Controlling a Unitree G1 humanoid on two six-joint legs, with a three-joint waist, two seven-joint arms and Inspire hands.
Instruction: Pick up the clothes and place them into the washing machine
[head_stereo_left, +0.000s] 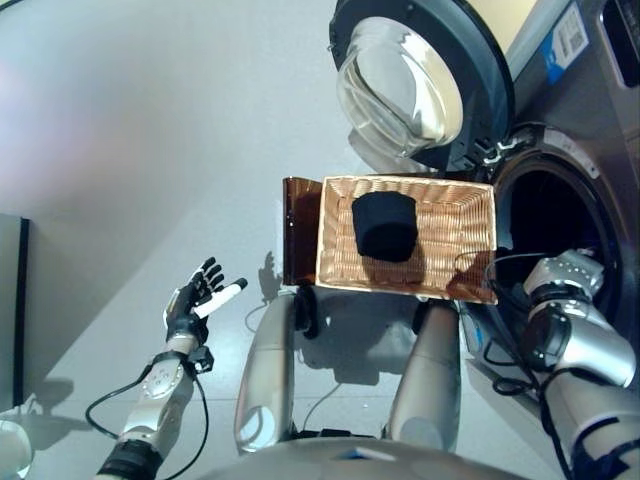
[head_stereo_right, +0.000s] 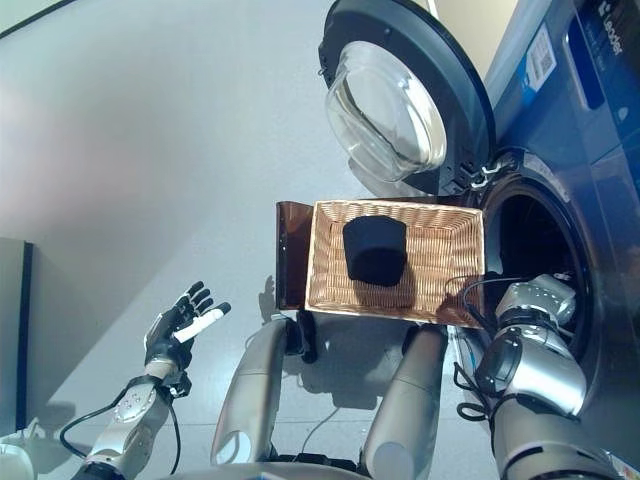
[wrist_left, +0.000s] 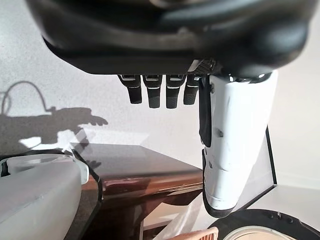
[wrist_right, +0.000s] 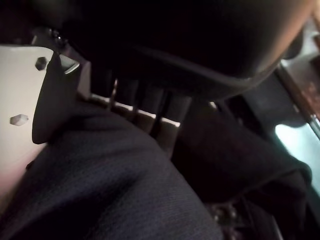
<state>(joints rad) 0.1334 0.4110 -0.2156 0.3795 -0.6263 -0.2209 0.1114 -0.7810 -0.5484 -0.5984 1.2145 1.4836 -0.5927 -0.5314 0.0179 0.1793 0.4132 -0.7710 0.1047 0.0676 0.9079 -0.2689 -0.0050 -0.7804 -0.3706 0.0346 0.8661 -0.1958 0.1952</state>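
A dark cloth (wrist_right: 110, 190) is gripped in the right hand (wrist_right: 150, 107) inside the drum (head_stereo_left: 560, 215) for release; the left hand (head_stereo_left: 195, 300) is held open, empty.

Place: a laundry area
Evidence: front-loading washing machine (head_stereo_left: 560, 200) with its round glass door (head_stereo_left: 400, 90) swung open
Also: wicker basket (head_stereo_left: 450, 225) on brown stand

Wicker basket (head_stereo_left: 455, 245) on brown stand (head_stereo_left: 297, 232); white container (wrist_left: 35, 190) far left, on floor (head_stereo_left: 150, 120).
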